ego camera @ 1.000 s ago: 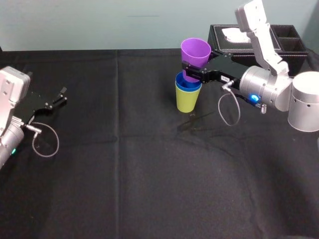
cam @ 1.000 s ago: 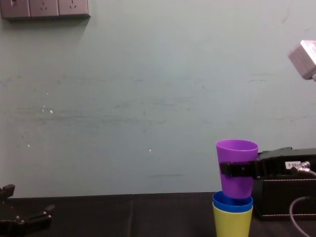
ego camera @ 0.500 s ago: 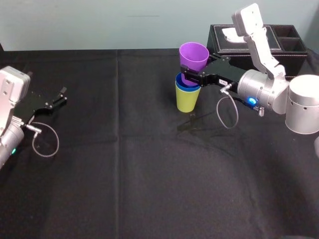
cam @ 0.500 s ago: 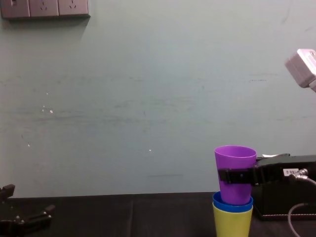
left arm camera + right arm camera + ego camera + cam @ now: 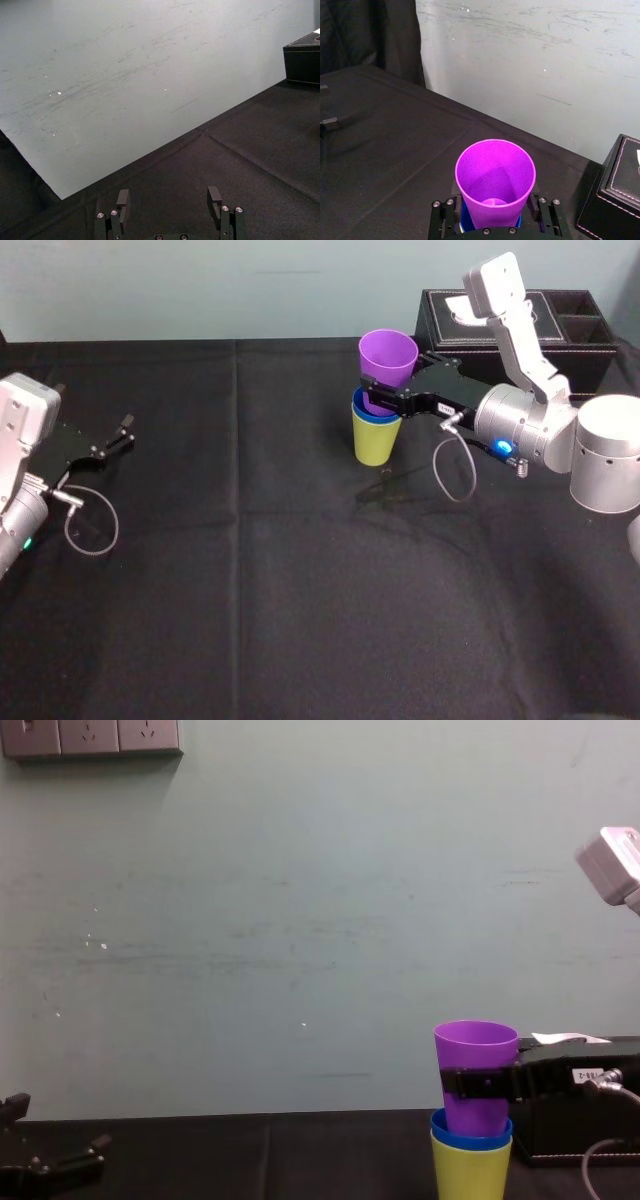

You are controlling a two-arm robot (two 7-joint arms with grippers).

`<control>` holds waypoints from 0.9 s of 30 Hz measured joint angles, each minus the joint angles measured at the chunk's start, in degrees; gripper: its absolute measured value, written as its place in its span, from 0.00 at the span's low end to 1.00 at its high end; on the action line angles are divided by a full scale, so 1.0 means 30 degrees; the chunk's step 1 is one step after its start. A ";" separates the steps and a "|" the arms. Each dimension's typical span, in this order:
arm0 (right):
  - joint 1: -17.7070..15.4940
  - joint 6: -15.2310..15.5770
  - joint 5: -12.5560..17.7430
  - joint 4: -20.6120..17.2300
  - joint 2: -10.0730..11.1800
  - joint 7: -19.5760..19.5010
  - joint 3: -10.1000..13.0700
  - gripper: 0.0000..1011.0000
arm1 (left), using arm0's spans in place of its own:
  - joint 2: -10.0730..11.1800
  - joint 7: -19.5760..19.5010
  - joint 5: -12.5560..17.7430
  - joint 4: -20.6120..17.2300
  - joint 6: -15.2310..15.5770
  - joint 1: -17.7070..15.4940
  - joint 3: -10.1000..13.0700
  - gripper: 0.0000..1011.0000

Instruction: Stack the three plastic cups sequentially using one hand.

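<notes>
A yellow-green cup (image 5: 374, 441) (image 5: 470, 1174) stands upright on the black table, with a blue cup (image 5: 364, 407) (image 5: 471, 1129) nested in it, only its rim showing. My right gripper (image 5: 383, 396) (image 5: 492, 216) (image 5: 482, 1084) is shut on a purple cup (image 5: 388, 358) (image 5: 494, 182) (image 5: 476, 1070), fingers clamped on both sides of its lower half. The purple cup's bottom sits partly inside the blue cup, most of it still above the rim. My left gripper (image 5: 125, 432) (image 5: 170, 202) rests open and idle at the table's far left.
A black tissue box (image 5: 520, 335) (image 5: 617, 195) stands at the back right, just behind the right arm. A pale wall (image 5: 300, 920) runs behind the table. Black cloth (image 5: 300, 590) covers the table in front of the stack.
The right gripper has lowered the purple cup further into the blue cup and shifted slightly left. The left arm has not moved.
</notes>
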 joint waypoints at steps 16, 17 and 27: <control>0.0016 0.0022 0.0012 -0.0034 0.0024 -0.0012 0.0000 0.99 | 0.0000 -0.0001 0.0000 0.0000 0.0000 0.0000 0.0000 1.00; 0.0017 0.0026 0.0012 -0.0038 0.0027 -0.0016 0.0000 0.99 | 0.0000 0.0000 0.0000 -0.0001 0.0000 0.0000 0.0000 1.00; -0.0318 -0.0045 0.0071 -0.0578 0.0124 -0.0113 0.0257 0.99 | 0.0000 0.0001 -0.0001 0.0000 0.0001 0.0000 0.0000 1.00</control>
